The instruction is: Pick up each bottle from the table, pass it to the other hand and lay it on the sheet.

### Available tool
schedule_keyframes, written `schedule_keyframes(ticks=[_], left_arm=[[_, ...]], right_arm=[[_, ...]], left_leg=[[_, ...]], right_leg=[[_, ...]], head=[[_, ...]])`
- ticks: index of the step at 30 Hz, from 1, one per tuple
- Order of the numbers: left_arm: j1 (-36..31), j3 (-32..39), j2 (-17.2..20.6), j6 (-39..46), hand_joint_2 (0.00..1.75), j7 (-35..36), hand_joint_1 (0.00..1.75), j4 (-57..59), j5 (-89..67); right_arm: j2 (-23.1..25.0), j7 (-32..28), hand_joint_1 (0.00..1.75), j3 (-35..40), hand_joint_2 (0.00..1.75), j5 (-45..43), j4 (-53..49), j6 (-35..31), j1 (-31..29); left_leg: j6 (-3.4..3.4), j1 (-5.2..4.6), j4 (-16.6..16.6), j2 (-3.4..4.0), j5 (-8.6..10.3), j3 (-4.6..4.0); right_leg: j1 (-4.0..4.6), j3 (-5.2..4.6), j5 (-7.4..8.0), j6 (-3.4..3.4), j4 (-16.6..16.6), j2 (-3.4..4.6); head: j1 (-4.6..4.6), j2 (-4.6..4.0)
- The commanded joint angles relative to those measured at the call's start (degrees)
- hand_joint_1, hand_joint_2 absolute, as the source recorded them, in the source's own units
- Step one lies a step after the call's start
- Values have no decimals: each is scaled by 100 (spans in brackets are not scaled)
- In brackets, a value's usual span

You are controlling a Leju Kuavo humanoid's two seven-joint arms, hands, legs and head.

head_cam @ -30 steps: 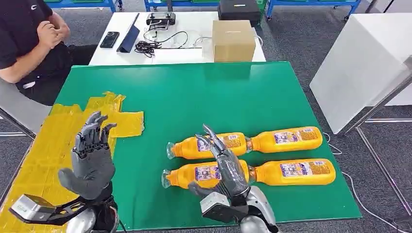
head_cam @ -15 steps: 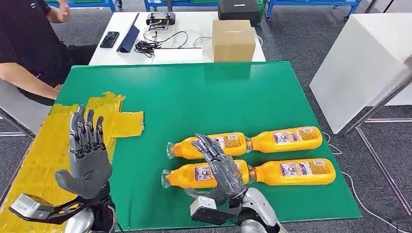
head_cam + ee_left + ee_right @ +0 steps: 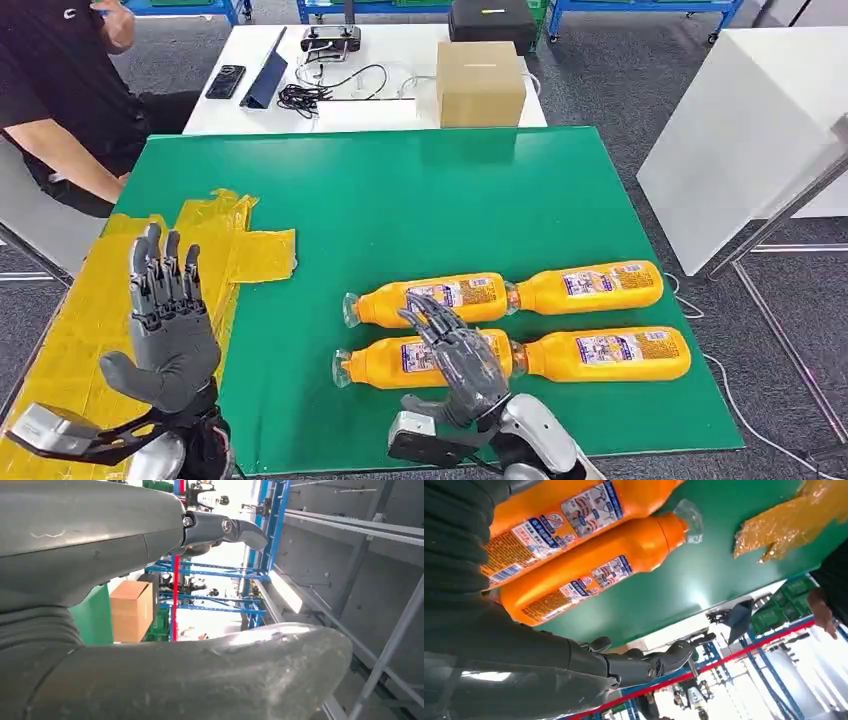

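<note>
Several orange bottles lie on the green table in two rows. The near left bottle [image 3: 400, 360] lies under my right hand [image 3: 458, 355], whose spread fingers hover over its label without gripping it. Behind it lies the far left bottle [image 3: 425, 299], with the far right bottle [image 3: 590, 286] and near right bottle [image 3: 605, 354] beside them. The right wrist view shows the near left bottle [image 3: 559, 512] and the far left bottle [image 3: 599, 575] close to my right hand [image 3: 524, 650]. My left hand [image 3: 168, 322] is raised, open and upright, over the yellow sheet [image 3: 90, 310].
A person in black [image 3: 60, 90] sits at the far left by the table corner. A white table behind holds a cardboard box [image 3: 480, 83], cables and a phone. A white block [image 3: 745, 130] stands to the right. The green table [image 3: 420, 200] has bare room in its middle and back.
My right hand has lowered and flattened over the near left bottle. My left hand has shifted left over the sheet, fingers straighter. The person has raised an arm.
</note>
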Motion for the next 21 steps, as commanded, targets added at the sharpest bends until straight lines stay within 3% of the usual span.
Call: schedule_keyframes(ticks=[1,21], left_arm=[[-122,221,-76,-52,0,13,0,413,26],[-220,246,-94,-23,0,13,0,517,116]], right_arm=[[-302,612,0,241,175,-42,512,635,-398],[-355,1520,0,476,175,82,846,1115,-769]], left_leg=[[-2,-1,-5,8,-2,10],[-3,0,-5,10,-2,8]], right_leg=[[-1,8,0,1,-6,6],[0,6,1,1,-6,7]], head=[[0,0],[0,0]])
